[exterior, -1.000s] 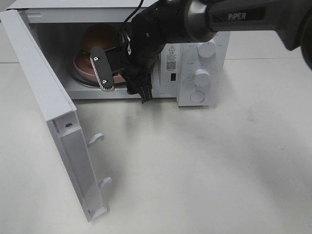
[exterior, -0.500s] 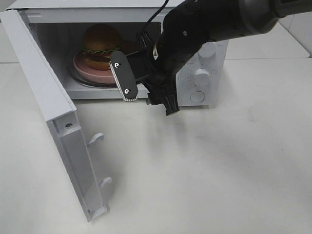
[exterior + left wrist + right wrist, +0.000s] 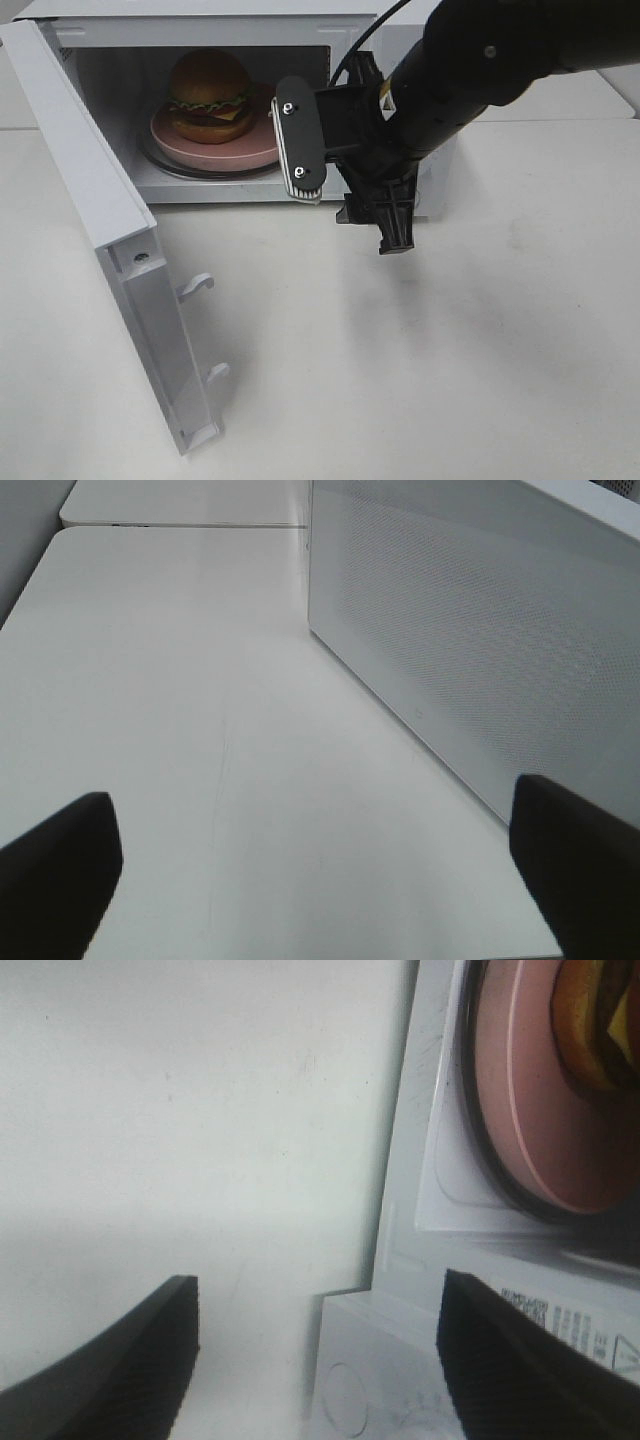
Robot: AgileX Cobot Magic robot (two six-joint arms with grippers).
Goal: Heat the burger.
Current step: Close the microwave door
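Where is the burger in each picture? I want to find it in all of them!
Exterior high: the burger is at the upper left, on the pink plate inside the open microwave.
Left wrist: not in it; only a white dotted panel and the table show.
Right wrist: just a sliver of the burger at the picture's edge, on the pink plate.
Shared landmark: the pink plate, in the exterior high and right wrist views.

High overview, close wrists, microwave (image 3: 220,188) shared
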